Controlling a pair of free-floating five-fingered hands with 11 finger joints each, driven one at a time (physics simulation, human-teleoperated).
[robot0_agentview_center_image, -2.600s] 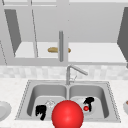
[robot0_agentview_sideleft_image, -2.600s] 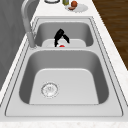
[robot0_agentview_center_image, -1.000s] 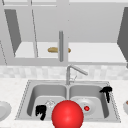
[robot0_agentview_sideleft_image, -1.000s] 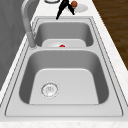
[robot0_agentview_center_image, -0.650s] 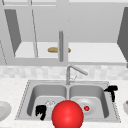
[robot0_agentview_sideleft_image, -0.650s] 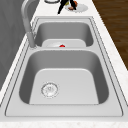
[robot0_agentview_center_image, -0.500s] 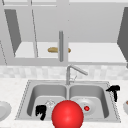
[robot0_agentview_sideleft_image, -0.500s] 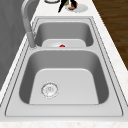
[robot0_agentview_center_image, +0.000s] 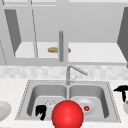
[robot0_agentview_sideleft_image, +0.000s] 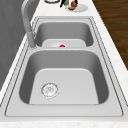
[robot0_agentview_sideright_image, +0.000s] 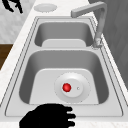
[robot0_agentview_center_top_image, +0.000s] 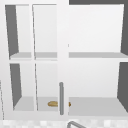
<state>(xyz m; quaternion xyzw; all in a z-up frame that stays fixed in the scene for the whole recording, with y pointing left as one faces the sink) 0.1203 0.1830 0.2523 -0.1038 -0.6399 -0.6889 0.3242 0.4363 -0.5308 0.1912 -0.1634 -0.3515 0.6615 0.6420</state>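
Note:
My right hand (robot0_agentview_center_image: 122, 91) hovers over the counter to the right of the sink, just above a white plate (robot0_agentview_sideleft_image: 80, 8) that bears a brown item (robot0_agentview_sideleft_image: 73, 4). Its fingers look straight in the right side view (robot0_agentview_sideright_image: 50, 119), and I see nothing in them. My left hand (robot0_agentview_center_image: 41, 111) hangs with relaxed fingers at the front of the left basin. In the right basin lies a white plate (robot0_agentview_sideright_image: 80, 93) with a small red item (robot0_agentview_sideright_image: 66, 87) on it. A big red ball (robot0_agentview_center_image: 67, 115) shows close to the front camera.
The faucet (robot0_agentview_center_image: 72, 71) stands behind the divider, its spout over the right basin. A second plate (robot0_agentview_center_image: 3, 110) rests on the counter left of the sink. Above, the wall cabinet (robot0_agentview_center_top_image: 62, 57) stands open, with a flat brown item (robot0_agentview_center_top_image: 53, 103) on its lower shelf.
My right hand has left the right basin and moved right, over the counter plate. The small red item stays on the basin plate. The left hand has not moved.

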